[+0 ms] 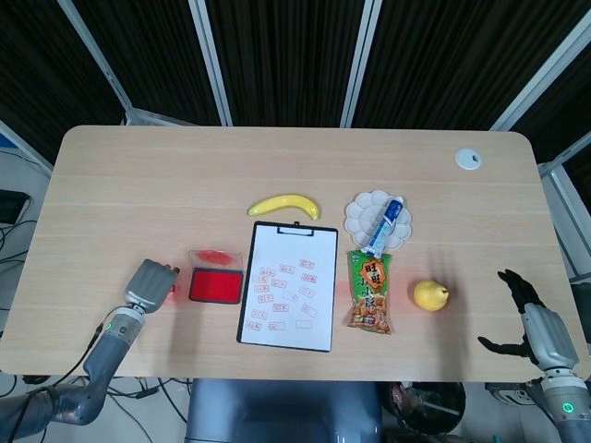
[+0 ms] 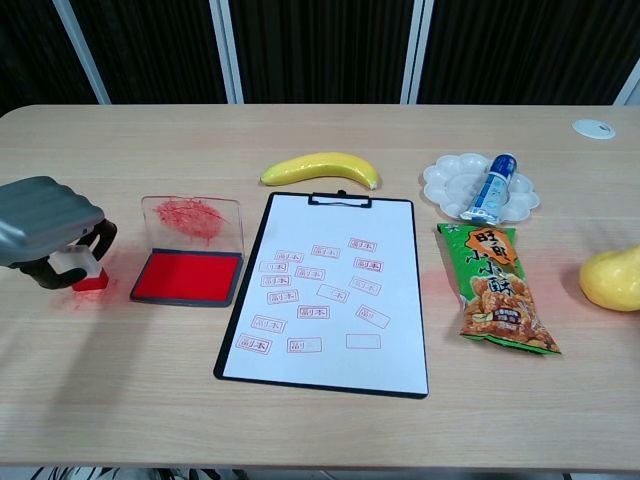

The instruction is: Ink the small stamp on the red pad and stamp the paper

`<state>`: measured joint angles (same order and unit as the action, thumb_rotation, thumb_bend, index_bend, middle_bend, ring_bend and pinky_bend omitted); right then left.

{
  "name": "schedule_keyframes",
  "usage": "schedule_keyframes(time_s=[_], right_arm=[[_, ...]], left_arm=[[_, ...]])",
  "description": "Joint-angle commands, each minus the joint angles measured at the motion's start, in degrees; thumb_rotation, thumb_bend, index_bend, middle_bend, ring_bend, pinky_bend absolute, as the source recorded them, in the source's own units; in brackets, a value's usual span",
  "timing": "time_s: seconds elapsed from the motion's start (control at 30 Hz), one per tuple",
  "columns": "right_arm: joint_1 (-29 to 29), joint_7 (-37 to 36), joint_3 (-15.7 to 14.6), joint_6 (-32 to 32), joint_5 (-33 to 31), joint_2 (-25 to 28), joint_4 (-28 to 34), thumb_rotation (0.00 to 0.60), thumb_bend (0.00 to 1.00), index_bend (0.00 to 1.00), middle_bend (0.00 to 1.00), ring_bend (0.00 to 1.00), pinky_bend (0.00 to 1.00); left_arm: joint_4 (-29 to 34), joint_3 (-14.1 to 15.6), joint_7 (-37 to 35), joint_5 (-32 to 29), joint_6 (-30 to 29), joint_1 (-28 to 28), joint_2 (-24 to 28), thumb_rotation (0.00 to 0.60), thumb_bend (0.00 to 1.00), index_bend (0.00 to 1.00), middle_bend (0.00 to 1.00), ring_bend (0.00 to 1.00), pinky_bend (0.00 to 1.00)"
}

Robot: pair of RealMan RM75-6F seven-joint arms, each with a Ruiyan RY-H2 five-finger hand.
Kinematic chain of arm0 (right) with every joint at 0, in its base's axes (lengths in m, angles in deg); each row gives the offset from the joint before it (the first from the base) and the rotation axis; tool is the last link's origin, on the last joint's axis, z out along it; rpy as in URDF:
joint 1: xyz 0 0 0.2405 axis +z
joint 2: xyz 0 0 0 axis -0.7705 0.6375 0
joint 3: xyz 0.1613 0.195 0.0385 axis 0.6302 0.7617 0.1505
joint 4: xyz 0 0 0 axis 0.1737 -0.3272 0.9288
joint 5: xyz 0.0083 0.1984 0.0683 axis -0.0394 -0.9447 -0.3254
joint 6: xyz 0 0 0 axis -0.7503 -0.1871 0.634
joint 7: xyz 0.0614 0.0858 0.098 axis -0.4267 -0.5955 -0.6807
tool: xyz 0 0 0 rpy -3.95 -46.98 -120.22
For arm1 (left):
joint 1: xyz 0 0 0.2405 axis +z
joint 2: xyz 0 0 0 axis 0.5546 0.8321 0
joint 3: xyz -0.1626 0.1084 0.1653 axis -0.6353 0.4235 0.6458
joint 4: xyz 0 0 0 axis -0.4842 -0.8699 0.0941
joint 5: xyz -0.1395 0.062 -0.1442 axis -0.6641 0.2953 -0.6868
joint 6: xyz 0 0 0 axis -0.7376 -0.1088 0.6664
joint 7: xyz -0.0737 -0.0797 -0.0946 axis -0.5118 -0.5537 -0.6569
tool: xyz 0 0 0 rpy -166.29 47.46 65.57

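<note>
The small stamp, white with a red base, stands on the table at the far left, and my left hand curls over it and grips it. From the head view only a red edge of the stamp shows beside that left hand. Just right of it lies the red ink pad with its clear lid raised. The white paper on a black clipboard carries several red stamp marks. My right hand hovers over the table's front right corner with its fingers spread, holding nothing.
A banana lies behind the clipboard. A white palette holds a blue-capped tube. A green snack bag lies right of the paper, a yellow pear further right. A white disc sits at the back right.
</note>
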<state>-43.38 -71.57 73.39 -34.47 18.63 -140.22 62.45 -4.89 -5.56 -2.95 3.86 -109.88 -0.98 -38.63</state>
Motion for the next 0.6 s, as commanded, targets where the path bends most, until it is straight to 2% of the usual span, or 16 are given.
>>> schedule_keyframes(time_s=[0.03, 0.6], right_arm=[[-0.01, -0.01, 0.00, -0.01, -0.01, 0.00, 0.01, 0.600, 0.05, 0.10, 0.00, 0.00, 0.22], [-0.02, -0.03, 0.06, -0.06, -0.08, -0.04, 0.04, 0.600, 0.05, 0.10, 0.00, 0.00, 0.22]], left_arm=[[0.03, -0.01, 0.12, -0.10, 0.00, 0.03, 0.03, 0.600, 0.43, 0.50, 0.58, 0.86, 1.00], [0.88, -0.42, 2.45, -2.19, 0.19, -0.21, 0.14, 0.600, 0.43, 0.43, 0.50, 0.85, 1.00]])
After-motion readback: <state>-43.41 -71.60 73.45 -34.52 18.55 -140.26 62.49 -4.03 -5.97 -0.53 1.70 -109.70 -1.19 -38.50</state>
